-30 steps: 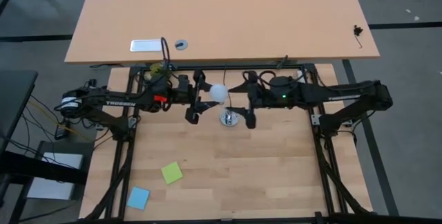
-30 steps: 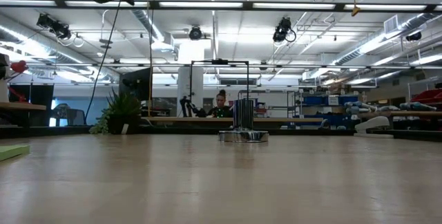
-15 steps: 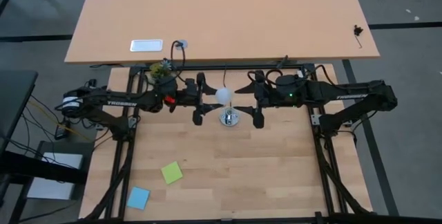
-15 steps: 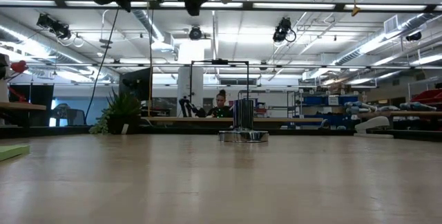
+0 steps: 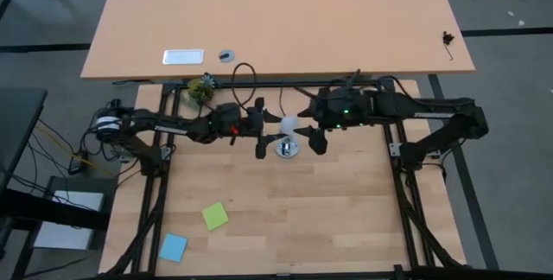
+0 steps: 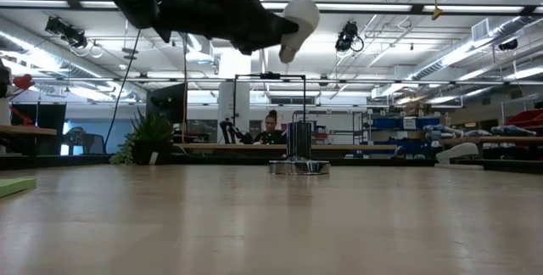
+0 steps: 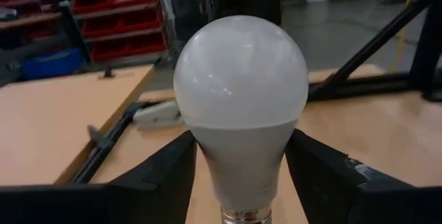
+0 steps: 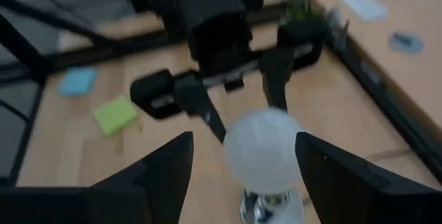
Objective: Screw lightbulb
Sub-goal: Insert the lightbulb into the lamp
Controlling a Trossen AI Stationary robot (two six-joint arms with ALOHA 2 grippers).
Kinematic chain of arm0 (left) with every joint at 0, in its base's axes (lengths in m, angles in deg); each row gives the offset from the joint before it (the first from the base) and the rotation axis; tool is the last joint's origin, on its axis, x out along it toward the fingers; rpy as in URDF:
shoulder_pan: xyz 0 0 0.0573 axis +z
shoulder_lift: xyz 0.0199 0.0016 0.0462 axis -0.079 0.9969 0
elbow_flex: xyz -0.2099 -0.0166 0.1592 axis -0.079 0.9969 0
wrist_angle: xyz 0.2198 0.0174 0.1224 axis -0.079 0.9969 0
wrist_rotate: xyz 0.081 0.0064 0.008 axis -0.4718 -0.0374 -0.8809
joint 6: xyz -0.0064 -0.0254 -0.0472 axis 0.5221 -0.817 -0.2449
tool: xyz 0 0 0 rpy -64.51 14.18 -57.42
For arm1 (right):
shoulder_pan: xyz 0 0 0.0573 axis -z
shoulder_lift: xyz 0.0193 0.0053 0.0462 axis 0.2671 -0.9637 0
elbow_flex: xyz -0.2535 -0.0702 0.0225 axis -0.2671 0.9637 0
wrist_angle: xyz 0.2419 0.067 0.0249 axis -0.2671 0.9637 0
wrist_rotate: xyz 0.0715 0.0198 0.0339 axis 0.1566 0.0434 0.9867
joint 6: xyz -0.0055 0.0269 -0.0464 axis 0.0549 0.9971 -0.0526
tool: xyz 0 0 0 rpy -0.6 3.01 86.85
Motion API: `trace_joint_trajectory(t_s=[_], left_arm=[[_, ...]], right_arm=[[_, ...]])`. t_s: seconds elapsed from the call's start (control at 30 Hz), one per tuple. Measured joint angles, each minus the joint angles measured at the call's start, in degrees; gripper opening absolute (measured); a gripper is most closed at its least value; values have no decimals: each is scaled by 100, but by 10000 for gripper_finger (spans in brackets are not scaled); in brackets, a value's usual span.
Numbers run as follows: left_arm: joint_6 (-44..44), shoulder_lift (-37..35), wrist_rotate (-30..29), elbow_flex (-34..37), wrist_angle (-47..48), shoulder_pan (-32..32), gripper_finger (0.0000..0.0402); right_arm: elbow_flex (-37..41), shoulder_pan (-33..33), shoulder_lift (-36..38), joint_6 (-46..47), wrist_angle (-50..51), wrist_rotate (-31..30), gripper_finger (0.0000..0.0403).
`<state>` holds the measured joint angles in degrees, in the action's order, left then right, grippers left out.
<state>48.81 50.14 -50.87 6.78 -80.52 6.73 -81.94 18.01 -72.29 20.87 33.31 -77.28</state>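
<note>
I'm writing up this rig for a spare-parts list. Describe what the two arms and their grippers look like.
Both arms are matte black, with white TROSSEN lettering along the links. The left gripper has two flat black fingers, with a red patch and looping black cable behind it. The right gripper has matching black fingers; a green light glows on its wrist.

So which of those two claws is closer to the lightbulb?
Left. The left gripper holds the lightbulb between its fingers; the right gripper faces it, fingers spread either side, apparently not touching.
</note>
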Motion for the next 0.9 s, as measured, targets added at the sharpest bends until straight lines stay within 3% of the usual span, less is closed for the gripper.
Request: trace_joint_trajectory(t_s=[0.2, 0.47, 0.9], left_arm=[[236, 137, -306, 0, -93, 0, 218], [308, 133, -361, 0, -91, 0, 218], [426, 133, -363, 0, -99, -6, 218]], right_arm=[[-1395, 212, -1049, 338, 1766, 0, 294], [-2713, 458, -2141, 354, 2873, -2, 345], [-2911, 737, -2495, 162, 3036, 502, 339]])
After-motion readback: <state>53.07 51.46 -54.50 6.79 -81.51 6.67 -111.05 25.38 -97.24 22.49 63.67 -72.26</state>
